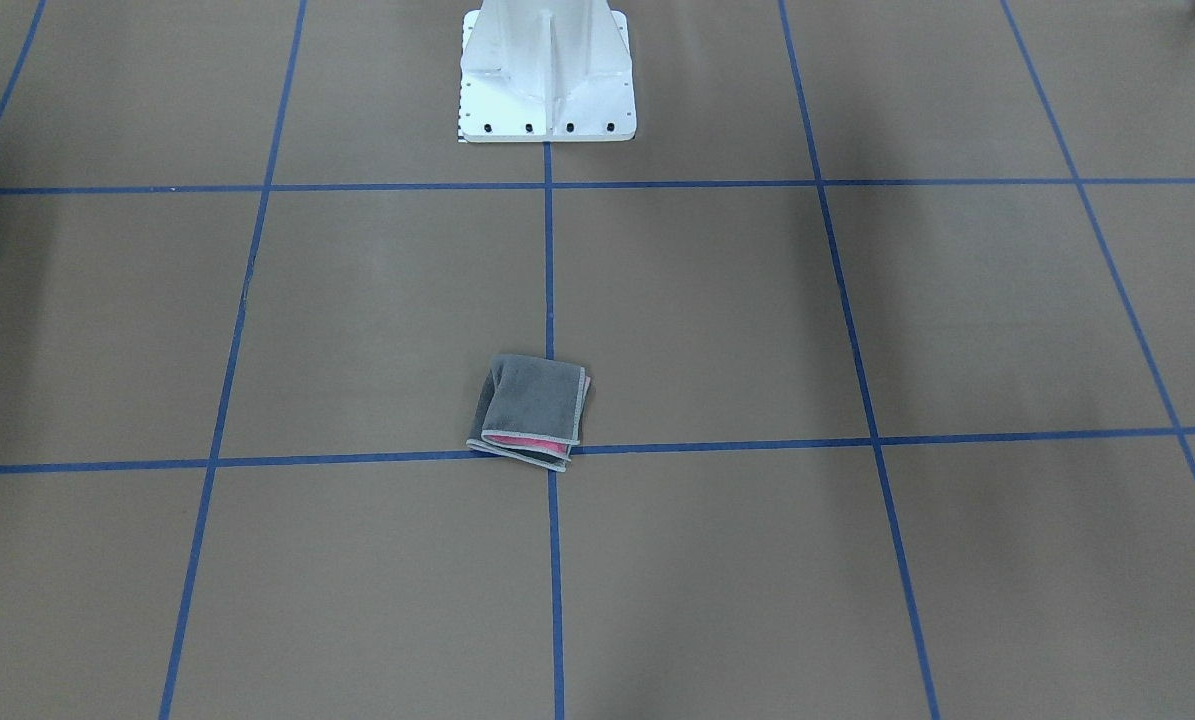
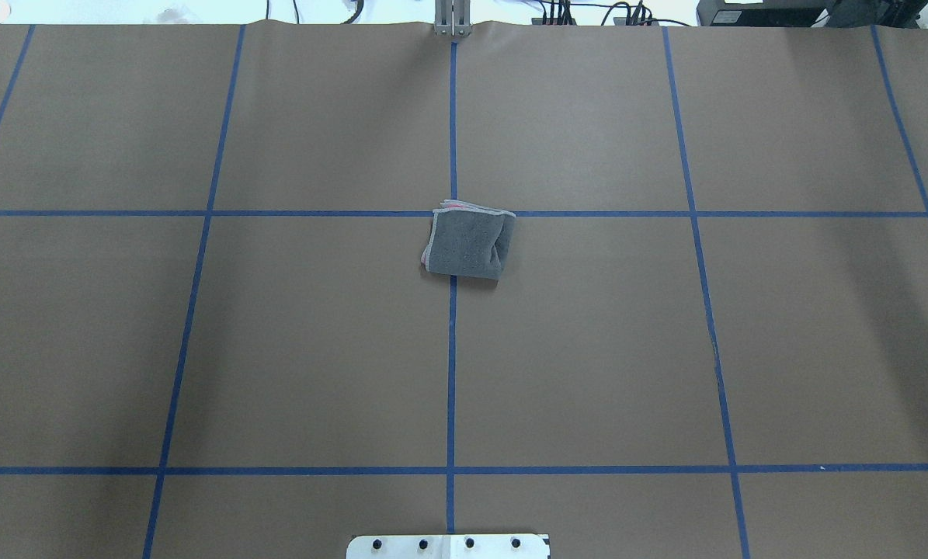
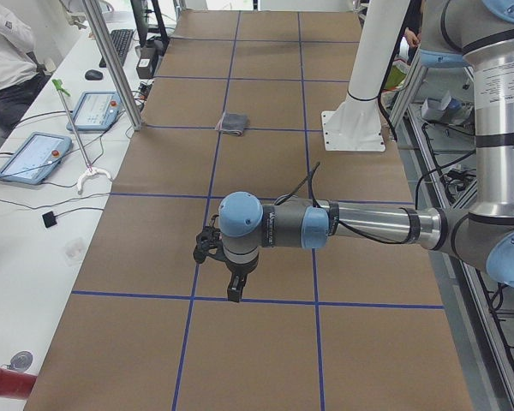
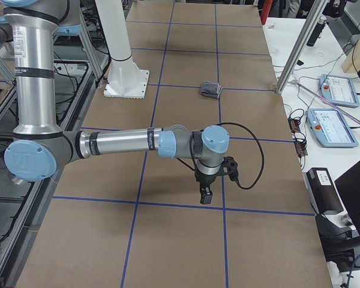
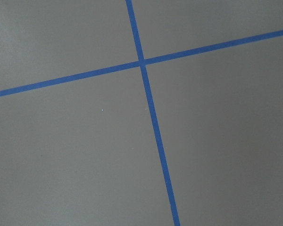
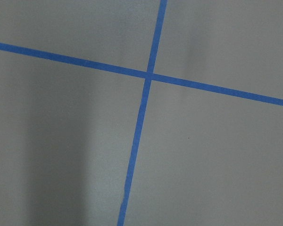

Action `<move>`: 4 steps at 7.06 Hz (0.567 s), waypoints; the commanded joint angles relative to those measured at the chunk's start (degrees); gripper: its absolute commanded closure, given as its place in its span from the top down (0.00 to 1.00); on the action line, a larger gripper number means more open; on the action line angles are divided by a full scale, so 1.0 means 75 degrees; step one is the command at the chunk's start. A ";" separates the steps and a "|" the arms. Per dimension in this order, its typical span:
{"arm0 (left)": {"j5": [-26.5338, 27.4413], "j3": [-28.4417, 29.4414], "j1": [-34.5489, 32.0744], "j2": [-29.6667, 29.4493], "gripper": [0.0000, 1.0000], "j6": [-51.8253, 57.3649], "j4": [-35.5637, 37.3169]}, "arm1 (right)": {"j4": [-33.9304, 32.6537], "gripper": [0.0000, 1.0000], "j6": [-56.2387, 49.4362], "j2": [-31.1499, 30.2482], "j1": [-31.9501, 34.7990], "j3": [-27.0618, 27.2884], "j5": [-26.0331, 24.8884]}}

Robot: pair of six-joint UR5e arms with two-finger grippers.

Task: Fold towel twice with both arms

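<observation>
The towel [image 1: 530, 411] lies folded into a small square at the middle of the table, dark grey face up, with a pink strip showing at its open edge. It also shows in the overhead view [image 2: 468, 241], the exterior left view [image 3: 232, 123] and the exterior right view [image 4: 210, 90]. My left gripper [image 3: 233, 294] hangs over the table's left end, far from the towel. My right gripper [image 4: 206, 196] hangs over the right end, also far from it. They show only in the side views, so I cannot tell whether they are open or shut. Both wrist views show only bare table and blue tape.
The white pedestal base [image 1: 547, 75] stands at the robot's side of the table. Blue tape lines [image 2: 451, 349] grid the brown tabletop. A side bench holds tablets [image 3: 28, 156] and cables. A person [image 3: 4, 51] sits at the far left.
</observation>
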 commanded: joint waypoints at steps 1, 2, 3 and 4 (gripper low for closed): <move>0.0000 0.0001 0.0000 0.0016 1.00 0.0000 -0.0003 | 0.0000 0.99 0.0012 -0.0005 0.0000 0.0000 0.0025; 0.0000 0.0001 0.0000 0.0016 1.00 0.0000 -0.0003 | 0.0000 1.00 0.0023 -0.0005 0.0000 0.0000 0.0048; 0.0000 0.0001 0.0000 0.0016 1.00 0.0000 -0.0003 | 0.0000 1.00 0.0024 -0.0005 0.0000 0.0000 0.0060; 0.0000 0.0001 0.0000 0.0016 1.00 0.0000 -0.0003 | 0.0000 1.00 0.0024 -0.0005 0.0000 0.0011 0.0060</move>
